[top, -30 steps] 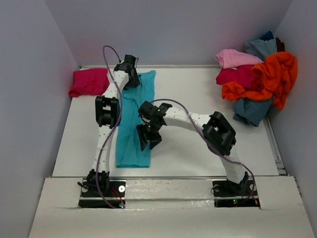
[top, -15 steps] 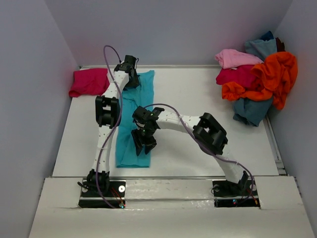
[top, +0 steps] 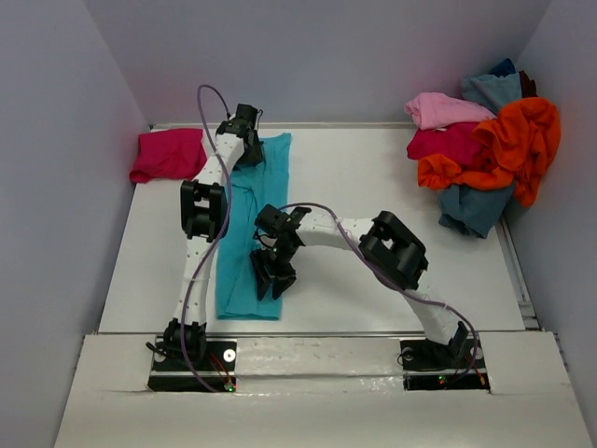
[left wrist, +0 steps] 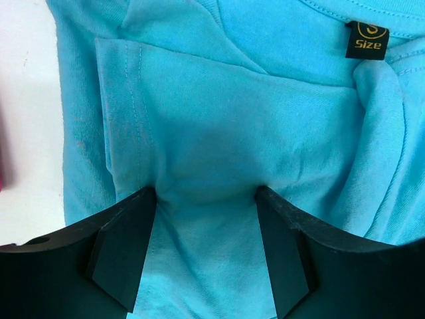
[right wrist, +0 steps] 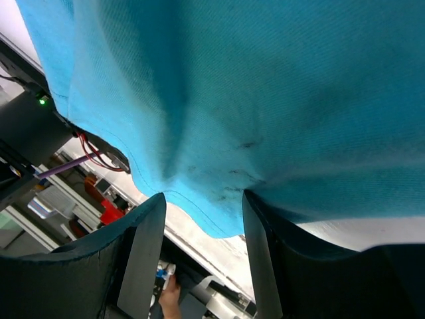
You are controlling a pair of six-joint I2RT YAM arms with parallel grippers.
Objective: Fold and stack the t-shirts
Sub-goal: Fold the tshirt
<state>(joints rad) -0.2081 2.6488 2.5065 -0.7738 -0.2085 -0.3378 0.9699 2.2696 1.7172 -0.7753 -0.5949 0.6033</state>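
Right now the turquoise shirt lies on the left half of the table, folded lengthwise into a narrow strip that runs from the far side toward the arm bases.

The left end effector sits at the far end of that strip, by the collar. From the left wrist, the end effector is spread wide, with both fingers pressed down on the shirt. The cloth puckers at the tips and spans the gap in soft folds between them. A black size label shows at the neckline just beyond.

The right end effector is down on the near part of the strip, at its right edge. From the right wrist, this end effector also stands apart, its fingers either side of the hem. Creases in the shirt run in toward the gap. I cannot see any cloth clamped in either one.

A folded magenta shirt rests in the far left corner, just beside the strip's collar end. At the far right, well apart, unfolded shirts are heaped against the wall: light pink on top, crimson below it, orange draped across, and dusty blue underneath.
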